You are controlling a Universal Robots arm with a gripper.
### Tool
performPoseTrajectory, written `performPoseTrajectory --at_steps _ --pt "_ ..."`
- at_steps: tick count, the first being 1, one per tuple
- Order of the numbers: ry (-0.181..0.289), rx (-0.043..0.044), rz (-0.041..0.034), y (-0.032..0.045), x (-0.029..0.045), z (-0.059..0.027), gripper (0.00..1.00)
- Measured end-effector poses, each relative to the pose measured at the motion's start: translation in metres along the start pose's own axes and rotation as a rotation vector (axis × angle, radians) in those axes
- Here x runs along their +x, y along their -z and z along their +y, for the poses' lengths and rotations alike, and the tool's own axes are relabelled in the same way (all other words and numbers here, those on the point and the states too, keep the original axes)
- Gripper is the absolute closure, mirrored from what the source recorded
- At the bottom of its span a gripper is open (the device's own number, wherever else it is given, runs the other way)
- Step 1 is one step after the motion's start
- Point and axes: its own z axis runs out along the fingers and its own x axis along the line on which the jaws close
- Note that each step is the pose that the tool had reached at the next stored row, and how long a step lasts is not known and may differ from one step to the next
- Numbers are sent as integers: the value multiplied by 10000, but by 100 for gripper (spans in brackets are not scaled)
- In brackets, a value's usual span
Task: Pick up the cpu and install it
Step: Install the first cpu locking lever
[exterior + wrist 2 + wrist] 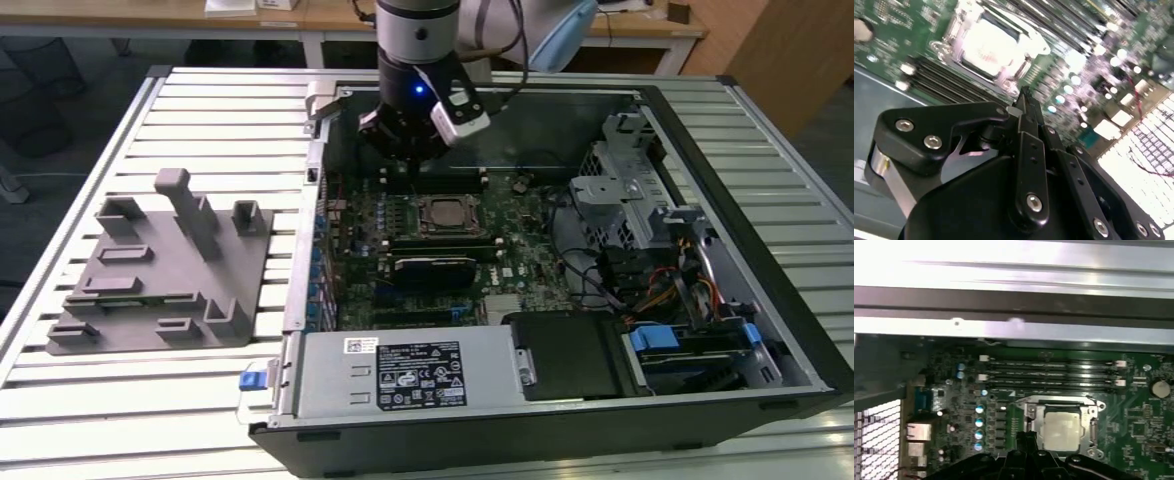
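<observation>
The first wrist view gives me my clearest read: the cpu point(1063, 427) lies flat inside the socket point(1094, 412) on the motherboard point(1139, 420), its pale metal top facing up and squared within the frame. From that I judge the pick and the placing to be done. Whether the socket's retention frame is latched down I cannot tell from here.

In the second wrist view I see the gripper point(1024, 97) with its fingers pressed together and nothing between them; the tips hang above the board, just beside the socket and clear of the chip. In the exterior view the gripper point(404, 152) sits low inside the open computer case point(747, 120), at the far side of the socket point(443, 214), not touching the chip as far as I can judge.

The grey fixture point(160, 270) on the slatted table point(80, 180), at the exterior view's left, has no chip on it that I can see.
</observation>
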Motion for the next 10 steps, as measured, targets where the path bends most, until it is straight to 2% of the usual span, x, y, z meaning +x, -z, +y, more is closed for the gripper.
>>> performPoseTrajectory --at_steps 3,10 --pt "-14 1 -2 -3 73 3 89" --pt "-26 1 -1 -9 126 16 89"
